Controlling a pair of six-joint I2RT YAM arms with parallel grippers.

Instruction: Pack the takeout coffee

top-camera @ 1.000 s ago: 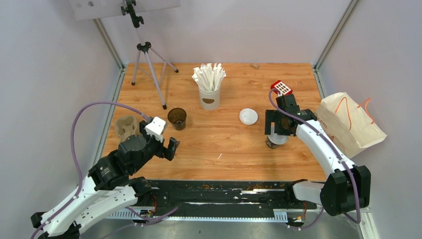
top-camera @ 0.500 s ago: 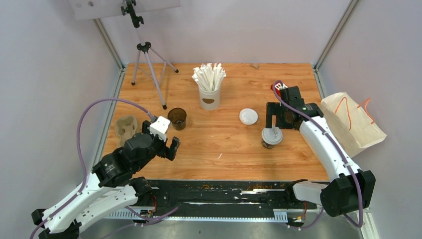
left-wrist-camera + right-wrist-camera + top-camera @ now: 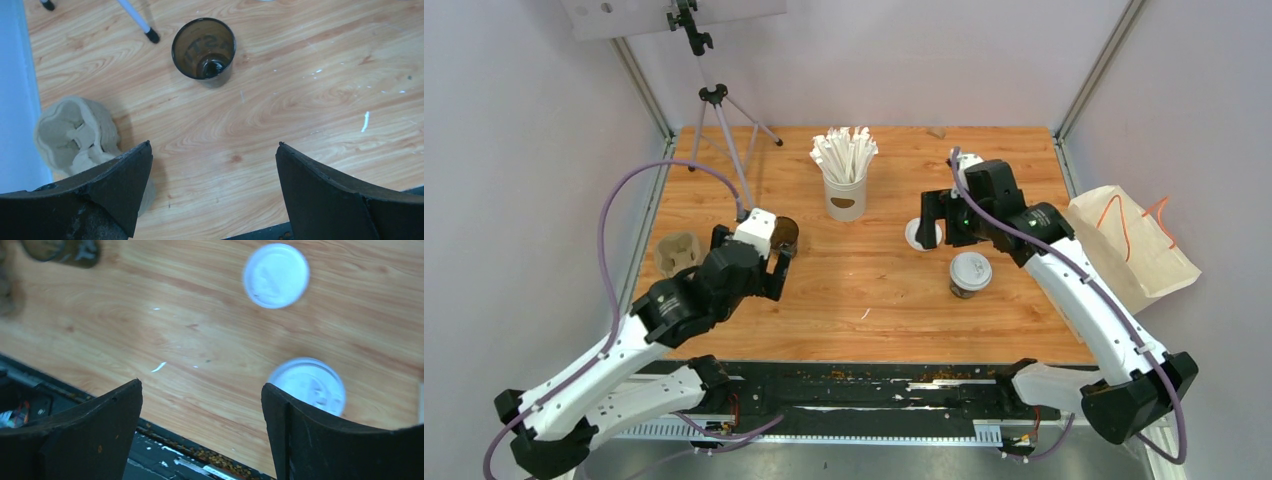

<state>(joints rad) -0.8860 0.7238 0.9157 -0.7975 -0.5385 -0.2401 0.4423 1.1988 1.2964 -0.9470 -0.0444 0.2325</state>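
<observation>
Surface: You are working over a glossy wood-grain table (image 3: 874,290) closed in by plain pale walls, with small white flecks on the boards.
Materials: The cup carrier (image 3: 75,132) is rough, lumpy beige pulp. The paper bag (image 3: 1129,245) is creased tan paper with orange cord handles. The tripod (image 3: 714,110) has thin grey legs with black feet. Both lids are smooth white plastic discs.
Left arm: Your left arm reaches forward from the near-left corner and tilts down, with the left gripper (image 3: 212,150) above bare wood. The carrier is just beside its left finger and the open cup (image 3: 204,50) is just beyond its tips.
Right arm: Your right arm stretches up the right side and bends inward. The right gripper (image 3: 200,387) hangs over the table beside the loose lid (image 3: 276,275).
Jaws: Both pairs stand wide apart with only table between them.
Containers: The open cup is round, dark brown and upright, showing a dark glint at its bottom. You cannot tell what that glint is. The white cup (image 3: 845,190) is packed with white wrapped sticks. The carrier's pockets hold nothing.
Coffee: The lidded cup (image 3: 970,272) stands upright right of centre, near the loose lid. The open cup stands left of centre, well apart from it. The bag lies off the table's right edge.
</observation>
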